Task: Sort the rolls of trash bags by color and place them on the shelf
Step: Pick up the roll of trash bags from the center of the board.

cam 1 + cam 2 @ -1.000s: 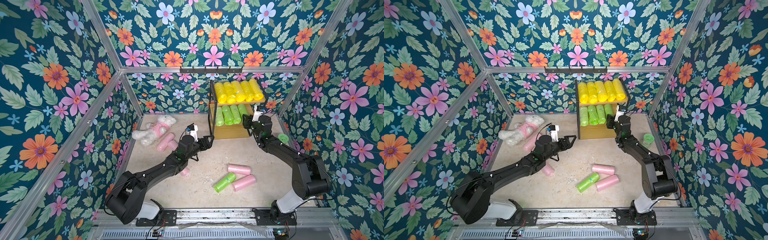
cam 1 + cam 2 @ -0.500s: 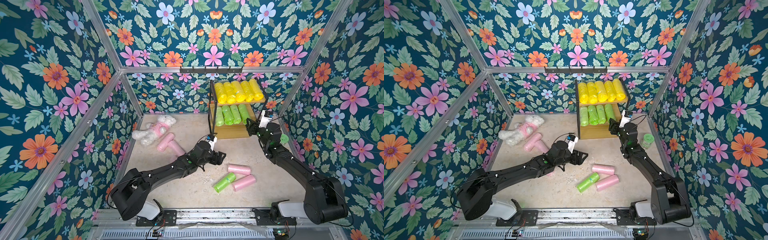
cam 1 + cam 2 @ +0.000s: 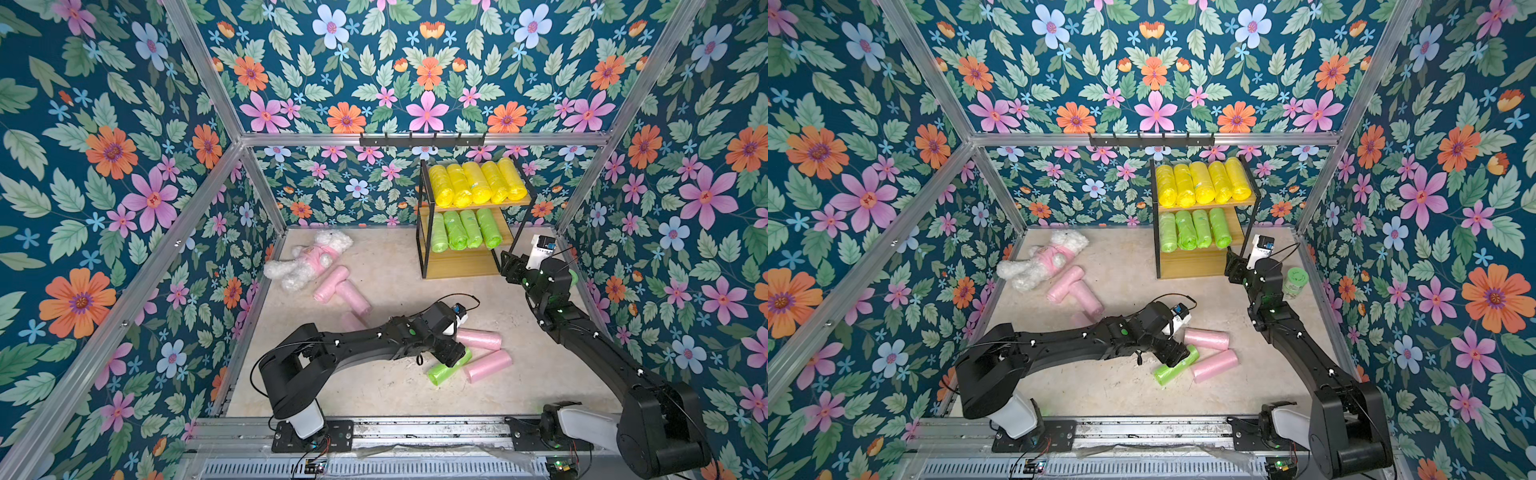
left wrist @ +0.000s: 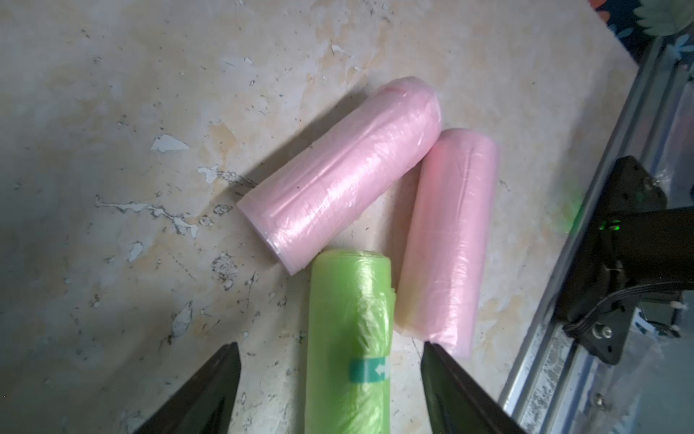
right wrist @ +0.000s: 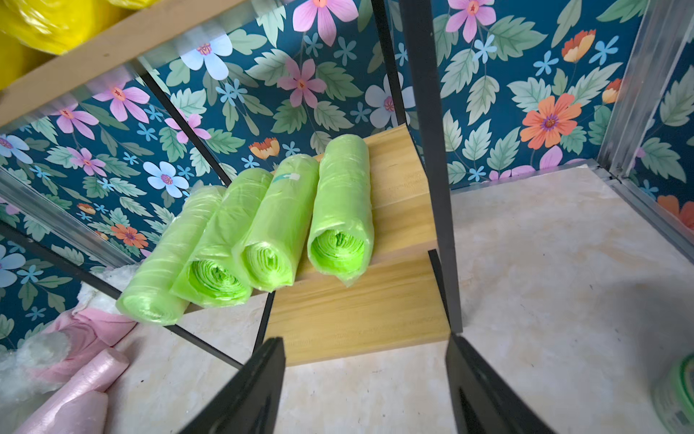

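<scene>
Swung over from the shelf (image 3: 465, 262), left gripper (image 4: 329, 347) now straddles the lone green roll (image 3: 436, 374) on the floor, jaws spread and unclamped. Right gripper (image 5: 365, 338), drawn back, gapes empty. Shelved: five crinkly yellow rolls (image 3: 478, 183) on top, four green cylinders (image 3: 461, 228) mid-tier. Five pink rolls (image 3: 488, 365) lie loose.

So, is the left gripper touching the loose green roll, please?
Apart: the left wrist view shows floor between the left gripper and the green roll, both sides.

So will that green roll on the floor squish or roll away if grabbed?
The green roll looks soft and crinkly, so it will probably squish. It is round and lies on its side, so a nudge may roll it. Its shiny plastic could slip.
</scene>
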`<action>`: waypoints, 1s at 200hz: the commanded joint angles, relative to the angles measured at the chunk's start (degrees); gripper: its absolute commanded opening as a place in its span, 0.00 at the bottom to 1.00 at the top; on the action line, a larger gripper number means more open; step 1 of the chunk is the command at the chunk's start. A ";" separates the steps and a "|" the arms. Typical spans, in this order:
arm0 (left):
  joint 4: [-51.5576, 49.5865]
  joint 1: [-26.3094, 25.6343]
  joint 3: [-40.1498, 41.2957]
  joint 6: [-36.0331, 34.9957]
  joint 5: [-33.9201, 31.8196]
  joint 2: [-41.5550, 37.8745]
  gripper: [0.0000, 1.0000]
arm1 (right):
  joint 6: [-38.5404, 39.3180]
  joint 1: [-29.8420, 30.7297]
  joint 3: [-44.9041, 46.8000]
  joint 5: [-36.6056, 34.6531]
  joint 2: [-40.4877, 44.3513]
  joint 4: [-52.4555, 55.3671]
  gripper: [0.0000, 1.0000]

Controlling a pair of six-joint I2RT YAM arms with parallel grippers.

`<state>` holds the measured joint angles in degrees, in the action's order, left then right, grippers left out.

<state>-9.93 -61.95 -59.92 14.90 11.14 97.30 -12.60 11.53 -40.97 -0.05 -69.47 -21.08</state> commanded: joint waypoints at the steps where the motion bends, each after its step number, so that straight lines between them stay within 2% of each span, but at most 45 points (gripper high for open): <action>1: -4.21 -0.75 -2.54 -1.75 0.20 2.52 0.76 | -0.52 -0.10 0.33 -0.11 -0.05 -0.63 0.72; 44: -4.75 -1.06 -4.47 -2.07 3.28 6.39 0.67 | -0.57 -0.46 1.04 0.05 -0.05 -0.84 0.72; 79: -6.99 -0.75 -5.66 -1.43 -1.92 7.59 0.52 | -1.14 -0.51 1.42 0.47 -0.65 -1.07 0.72; 117: -7.54 3.63 -0.92 -0.21 -5.87 2.89 0.48 | -1.26 -0.50 1.42 0.82 -0.97 -1.14 0.72; 139: -7.37 8.59 2.66 1.20 -9.51 -0.17 0.53 | -1.55 -0.53 1.61 1.03 -1.02 -1.66 0.72; 155: -6.51 11.03 3.75 1.35 -9.52 -0.64 0.57 | -2.16 -0.54 1.94 1.39 -1.10 -2.23 0.72; 200: -8.17 11.63 0.92 3.73 -11.62 2.37 0.75 | -3.02 -0.54 2.87 2.17 -0.60 -2.47 0.72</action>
<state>-17.34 -50.43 -57.78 16.40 2.13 98.59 -15.09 10.98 -38.50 1.48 -70.52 -22.13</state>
